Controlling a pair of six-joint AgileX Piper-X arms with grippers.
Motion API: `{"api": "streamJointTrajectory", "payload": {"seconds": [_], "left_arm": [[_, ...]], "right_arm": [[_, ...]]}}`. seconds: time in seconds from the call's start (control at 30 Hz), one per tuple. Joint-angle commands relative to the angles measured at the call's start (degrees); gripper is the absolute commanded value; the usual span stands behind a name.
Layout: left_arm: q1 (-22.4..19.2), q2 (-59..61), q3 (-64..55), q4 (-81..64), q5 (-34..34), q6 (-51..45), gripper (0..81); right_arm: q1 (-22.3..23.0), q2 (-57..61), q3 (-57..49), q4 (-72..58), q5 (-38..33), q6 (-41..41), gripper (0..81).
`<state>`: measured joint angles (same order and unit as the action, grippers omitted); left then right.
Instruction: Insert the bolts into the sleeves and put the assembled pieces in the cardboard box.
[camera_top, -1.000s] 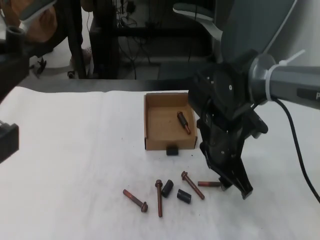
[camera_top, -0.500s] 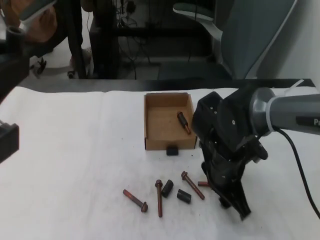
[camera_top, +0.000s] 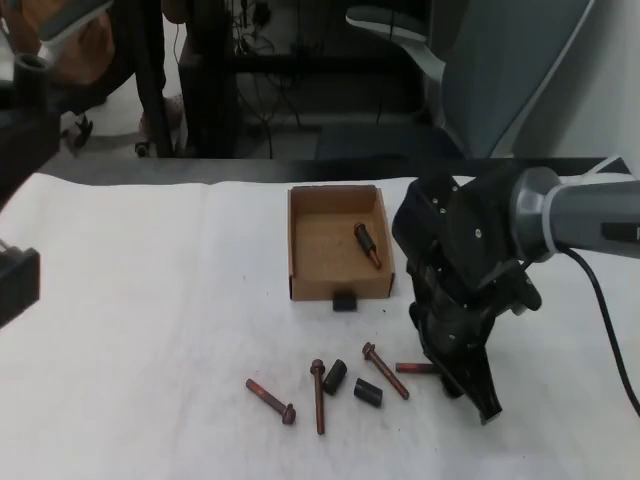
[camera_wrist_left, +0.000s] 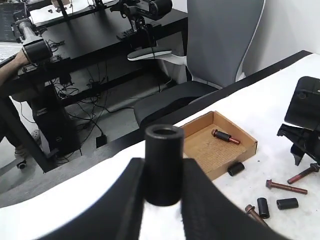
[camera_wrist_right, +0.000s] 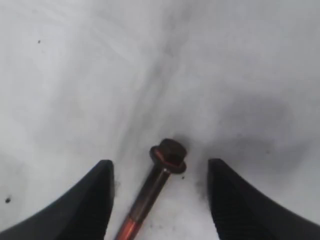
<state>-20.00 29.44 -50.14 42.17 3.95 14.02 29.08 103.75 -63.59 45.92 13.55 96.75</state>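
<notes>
Right gripper (camera_wrist_right: 160, 164) is hanging low over the white cloth-covered bench (camera_top: 150, 330), fingers released and spread. They are straddling a copper-coloured, flange-headed steel bolt (camera_wrist_right: 150, 192) that is lying flat on the cloth, and neither pad appears to be touching it. Left gripper (camera_wrist_left: 164, 186) is sitting raised and well apart from the parts, fingers clenched on a black cylindrical sleeve (camera_wrist_left: 163, 145), open bore up.

Risks, as judged from here:
- The bolt is lying at a slant between the fingers, with its head nearest the tips. A close on the flange rather than the shank is likely to be pivoting the bolt or squeezing it out.
- A skewed grasp is going to make lining up with the sleeve bore hard.
- Fingertips running this close to the cloth may be snagging or bunching it and shifting the parts nearby.
- A second loose copper bolt (camera_top: 385, 370) is lying near; a sideways nudge could be knocking it.

Containers: the open brown cardboard box (camera_top: 292, 240) is holding one assembled piece (camera_top: 367, 243), a bolt with a black sleeve on it, lying near the far right corner. Another short black sleeve (camera_top: 344, 300) is sitting outside, just beside the box's front wall. Two more bolts and two sleeves are lying loose on the cloth nearer the arms.
</notes>
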Motion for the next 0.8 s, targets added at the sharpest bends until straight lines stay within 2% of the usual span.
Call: {"api": "streamJointTrajectory", "payload": {"seconds": [0.0, 0.2, 0.43, 0.77], "left_arm": [[0.1, 0.3, -0.5, -0.9, 0.0, 0.5, 1.8], [0.1, 0.3, -0.5, -2.1, 0.0, 0.5, 1.8], [0.1, 0.3, -0.5, -3.0, 0.0, 0.5, 1.8], [0.1, 0.3, -0.5, -4.7, 0.0, 0.5, 1.8]], "right_arm": [[-1.6, -0.2, 0.8, -0.9, -0.1, 0.7, 52.1], [-3.3, -0.2, 1.9, -2.9, -0.7, 1.0, 51.5], [-2.9, -0.2, 5.6, -13.5, -4.1, 2.4, 51.5], [-2.0, -0.2, 5.8, -4.1, -5.2, 3.2, 51.5]]}}
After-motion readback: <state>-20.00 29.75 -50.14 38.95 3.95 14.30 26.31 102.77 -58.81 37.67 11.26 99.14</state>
